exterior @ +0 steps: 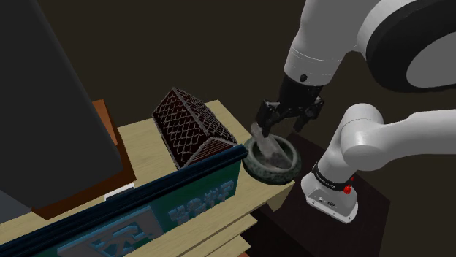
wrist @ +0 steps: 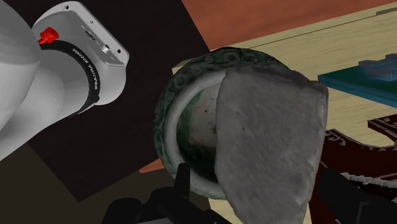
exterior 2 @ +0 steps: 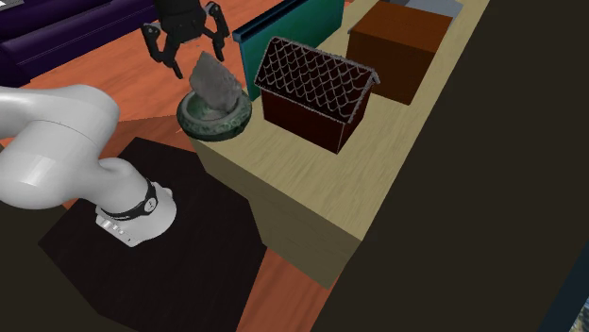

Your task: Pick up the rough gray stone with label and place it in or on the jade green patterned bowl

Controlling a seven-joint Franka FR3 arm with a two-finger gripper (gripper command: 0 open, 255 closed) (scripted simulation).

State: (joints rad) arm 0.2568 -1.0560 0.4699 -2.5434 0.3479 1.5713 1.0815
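- The gray stone [exterior 2: 215, 83] leans inside the green bowl [exterior 2: 193, 123], at a corner of the surface [exterior 2: 302, 189] (near the little house [exterior 2: 316, 90]).
- The tool [exterior: 279, 125] hangs above it, fingers wide apart, holding nothing.

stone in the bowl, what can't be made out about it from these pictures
Label on the stone: wrist view, not on the grey face shown; other sides turned away.
Stone's footing in the bowl: wrist view, the stone itself covers the bowl's floor.
Lettering on the teal box: shoulder view, blurred and cut off by the bottom edge.
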